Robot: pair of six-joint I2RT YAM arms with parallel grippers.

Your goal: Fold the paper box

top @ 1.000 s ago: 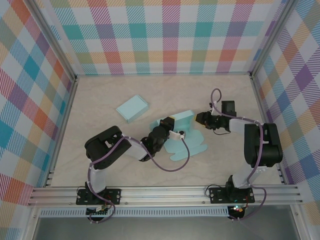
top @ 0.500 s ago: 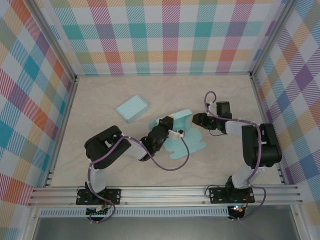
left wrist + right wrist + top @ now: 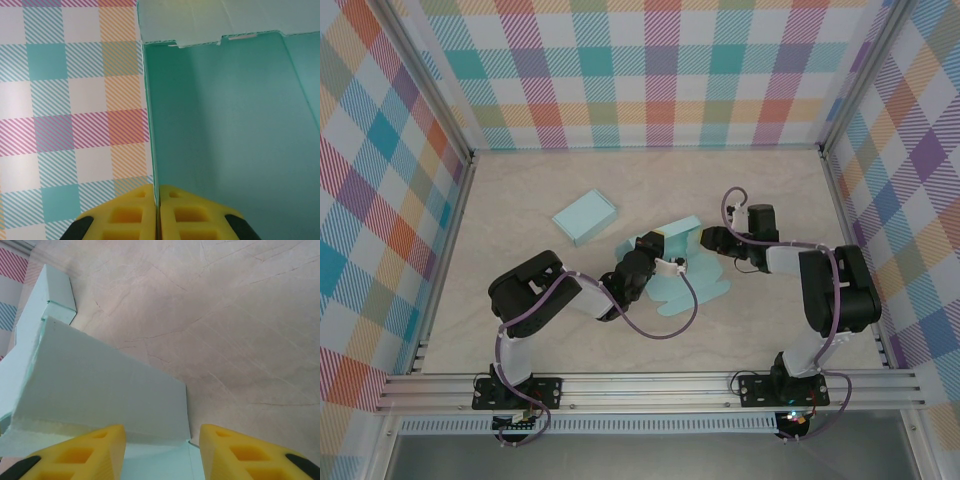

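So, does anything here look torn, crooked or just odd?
Nothing looks damaged. The paper box lies half-folded, one wall raised, its flaps spread on the table. The left gripper pinches a panel edge; the right gripper is open beside the raised wall. A second box sits askew farther back.

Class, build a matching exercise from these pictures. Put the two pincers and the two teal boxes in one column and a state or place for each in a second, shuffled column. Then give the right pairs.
Column 1
1. left pincer
2. right pincer
3. closed box
4. half-folded box

Column 2
A. lies by itself, up and to the left of the other box, with no pincer on it
B. open, facing the end of a raised wall
C. shut on a thin upright panel
D. one wall raised, rounded flaps lying flat

Pairs: 1-C, 2-B, 3-A, 4-D
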